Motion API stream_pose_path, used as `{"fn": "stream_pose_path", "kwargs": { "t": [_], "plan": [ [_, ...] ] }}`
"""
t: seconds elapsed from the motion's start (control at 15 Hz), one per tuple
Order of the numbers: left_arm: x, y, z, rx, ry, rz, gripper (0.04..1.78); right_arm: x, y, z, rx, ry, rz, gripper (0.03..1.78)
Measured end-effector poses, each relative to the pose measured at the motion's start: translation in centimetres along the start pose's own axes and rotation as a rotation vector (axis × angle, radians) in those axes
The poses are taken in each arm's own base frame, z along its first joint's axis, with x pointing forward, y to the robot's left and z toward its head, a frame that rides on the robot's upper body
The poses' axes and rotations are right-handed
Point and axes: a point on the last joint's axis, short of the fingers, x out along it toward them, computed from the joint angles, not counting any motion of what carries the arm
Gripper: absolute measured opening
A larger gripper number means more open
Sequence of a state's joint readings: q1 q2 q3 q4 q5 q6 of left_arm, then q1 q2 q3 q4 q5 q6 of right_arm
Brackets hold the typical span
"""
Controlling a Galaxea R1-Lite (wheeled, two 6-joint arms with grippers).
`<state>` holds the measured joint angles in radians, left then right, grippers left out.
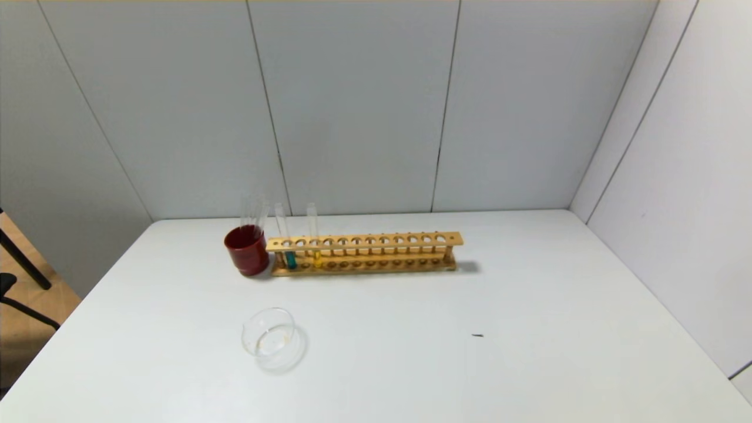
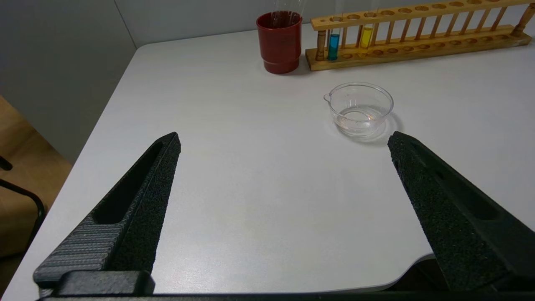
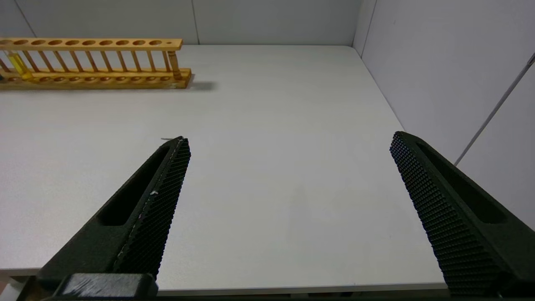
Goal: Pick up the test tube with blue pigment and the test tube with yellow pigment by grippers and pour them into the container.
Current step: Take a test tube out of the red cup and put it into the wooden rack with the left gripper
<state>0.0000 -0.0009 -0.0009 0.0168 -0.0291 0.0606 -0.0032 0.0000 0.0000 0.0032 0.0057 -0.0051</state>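
The head camera looks down and forward across the white table [image 1: 411,329] from high up, wall panels at twelve o'clock. The left wrist camera sits low at the table's near edge, looking between the left gripper [image 2: 284,140] fingers toward the wooden rack [image 2: 418,37] at about one o'clock. The right wrist camera sits equally low at that edge, rack [image 3: 96,62] at eleven o'clock. All three share the rack.

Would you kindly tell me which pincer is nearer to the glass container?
Left. The left pincer hangs open at the near table edge with the container just ahead. The right pincer is open near the table's right side; its view misses the container.
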Motion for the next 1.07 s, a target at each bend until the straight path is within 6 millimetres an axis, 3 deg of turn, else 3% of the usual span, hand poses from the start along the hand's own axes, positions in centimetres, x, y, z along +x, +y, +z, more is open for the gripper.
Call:
{"fn": "stream_pose_path", "kwargs": {
  "t": [1.07],
  "plan": [
    [0.00,0.01,0.09,0.008,-0.009,0.001,1.75,0.00,0.00,0.00,0.001,0.000,0.000,1.75]
  ]
}}
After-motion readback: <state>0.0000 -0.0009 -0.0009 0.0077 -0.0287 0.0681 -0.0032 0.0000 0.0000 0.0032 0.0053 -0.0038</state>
